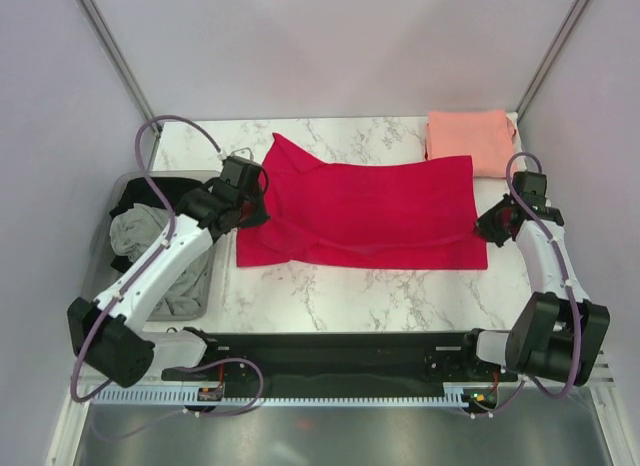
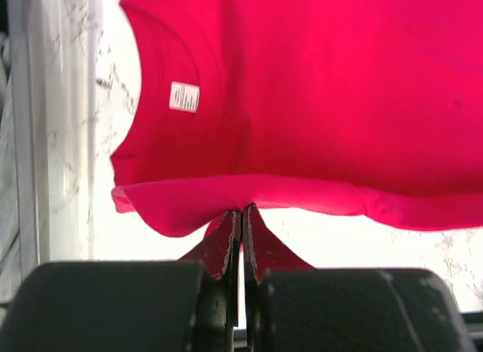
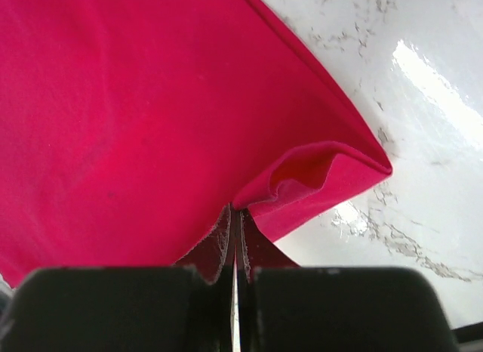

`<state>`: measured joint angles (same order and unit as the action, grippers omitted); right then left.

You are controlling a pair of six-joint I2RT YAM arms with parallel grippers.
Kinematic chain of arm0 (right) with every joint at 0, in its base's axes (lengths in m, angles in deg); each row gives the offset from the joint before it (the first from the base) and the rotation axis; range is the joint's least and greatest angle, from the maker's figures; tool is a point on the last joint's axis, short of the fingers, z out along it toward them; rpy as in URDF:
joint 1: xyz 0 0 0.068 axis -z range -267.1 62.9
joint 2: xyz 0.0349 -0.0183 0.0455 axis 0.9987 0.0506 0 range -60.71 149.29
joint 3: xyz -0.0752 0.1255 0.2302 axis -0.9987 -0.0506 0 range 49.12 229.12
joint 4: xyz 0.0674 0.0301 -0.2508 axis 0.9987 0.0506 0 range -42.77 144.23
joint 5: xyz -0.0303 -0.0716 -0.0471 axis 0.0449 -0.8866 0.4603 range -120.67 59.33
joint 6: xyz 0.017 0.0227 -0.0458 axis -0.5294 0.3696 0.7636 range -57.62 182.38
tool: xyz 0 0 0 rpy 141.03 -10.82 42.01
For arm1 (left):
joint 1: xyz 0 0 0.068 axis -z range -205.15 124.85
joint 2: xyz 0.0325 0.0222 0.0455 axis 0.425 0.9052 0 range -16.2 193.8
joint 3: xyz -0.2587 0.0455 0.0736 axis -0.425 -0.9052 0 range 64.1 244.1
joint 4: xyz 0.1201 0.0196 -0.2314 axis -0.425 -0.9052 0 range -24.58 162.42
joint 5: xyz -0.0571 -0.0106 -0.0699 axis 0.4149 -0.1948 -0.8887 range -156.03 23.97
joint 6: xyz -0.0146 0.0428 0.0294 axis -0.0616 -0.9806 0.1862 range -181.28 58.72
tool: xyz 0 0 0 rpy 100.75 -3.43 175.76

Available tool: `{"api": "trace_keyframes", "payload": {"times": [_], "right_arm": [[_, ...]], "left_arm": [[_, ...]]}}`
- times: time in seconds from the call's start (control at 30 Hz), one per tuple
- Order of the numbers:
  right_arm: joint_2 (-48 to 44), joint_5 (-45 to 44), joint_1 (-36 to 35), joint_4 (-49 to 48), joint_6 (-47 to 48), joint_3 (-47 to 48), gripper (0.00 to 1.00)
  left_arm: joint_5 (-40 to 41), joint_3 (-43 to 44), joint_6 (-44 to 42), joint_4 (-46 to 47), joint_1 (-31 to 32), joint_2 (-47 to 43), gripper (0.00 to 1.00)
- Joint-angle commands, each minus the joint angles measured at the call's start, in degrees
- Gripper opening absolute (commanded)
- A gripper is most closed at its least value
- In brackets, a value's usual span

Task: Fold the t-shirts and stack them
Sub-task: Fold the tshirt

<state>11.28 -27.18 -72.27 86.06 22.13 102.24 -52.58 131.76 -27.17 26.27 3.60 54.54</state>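
Red t-shirt lies with its long axis left to right between the arms; left gripper and right gripper each clamp one end.

The red t-shirt is reading as soft, matt cloth with a fine, even surface, its small white label looking smoother. The salmon pink t-shirt is showing the same dull, soft finish, as are the grey t-shirt and the black t-shirt. The table is gleaming smooth and glossy, white with grey marble veining, throwing back glare. The bin is looking like clear, smooth plastic.
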Motion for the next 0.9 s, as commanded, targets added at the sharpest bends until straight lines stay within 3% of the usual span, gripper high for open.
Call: {"api": "trace_keyframes", "payload": {"times": [0.0, 0.47, 0.53, 0.57, 0.6, 0.63, 0.67, 0.7, 0.77, 0.87], "right_arm": [[3.76, 0.29, -0.24, -4.81, 0.70, 3.39, 0.00], [20.20, -2.25, -2.53, -9.12, 0.35, 11.12, 0.00], [23.19, -3.13, -2.53, -9.12, 0.26, 12.87, 0.00], [24.24, -2.96, -2.53, -8.86, 0.61, 15.23, 0.01], [26.43, -2.26, -2.35, -8.34, 2.00, 16.82, 0.32], [27.41, -1.82, -2.35, -7.29, 2.80, 18.66, 0.50], [27.94, -2.77, -2.26, -4.40, 3.50, 21.64, 0.71], [27.77, -3.13, -1.91, -3.51, 4.03, 22.37, 0.98], [25.94, -3.13, -0.86, -2.71, 5.09, 21.25, 0.98], [17.52, -2.26, 1.78, -3.32, 5.79, 14.31, 0.98]], "left_arm": [[-3.52, 3.88, -6.95, 5.19, -2.47, 6.49, 0.02], [-8.79, 19.96, -15.56, 6.86, -10.38, 33.11, 0.02], [-10.63, 24.42, -16.17, 6.25, -12.05, 36.47, 0.07], [-12.38, 25.93, -16.44, 5.99, -12.75, 39.44, 0.22], [-15.10, 27.42, -16.79, 4.68, -13.54, 40.52, 0.37], [-15.73, 29.96, -17.05, 3.71, -13.72, 41.05, 0.54], [-15.74, 30.51, -17.32, 3.00, -13.81, 40.27, 0.79], [-15.30, 30.25, -17.49, 2.82, -13.81, 38.96, 0.86], [-14.34, 27.19, -16.97, 2.82, -13.81, 35.89, 0.94], [-11.61, 19.12, -13.12, 3.26, -13.81, 27.46, 0.94]]}}
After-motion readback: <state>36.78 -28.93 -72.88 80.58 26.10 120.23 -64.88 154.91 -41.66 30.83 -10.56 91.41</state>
